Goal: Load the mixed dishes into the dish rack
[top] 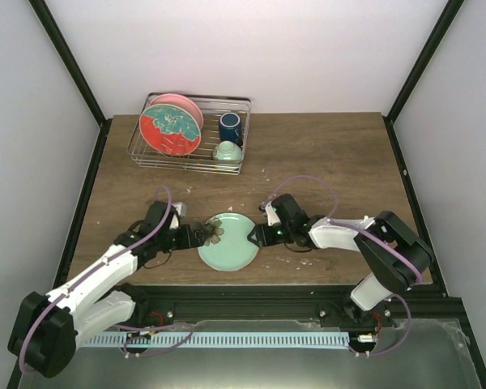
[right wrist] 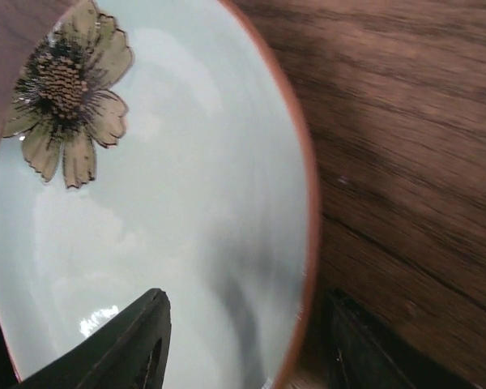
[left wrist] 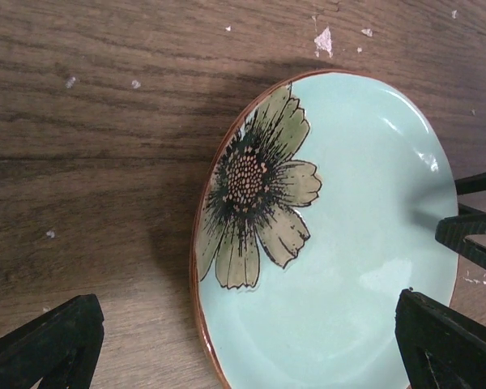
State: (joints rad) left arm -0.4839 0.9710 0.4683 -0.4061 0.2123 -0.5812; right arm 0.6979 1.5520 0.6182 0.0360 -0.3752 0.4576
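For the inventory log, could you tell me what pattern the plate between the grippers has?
Pale mint-green plate with one olive flower and a brown rim; clearest in the left wrist view.
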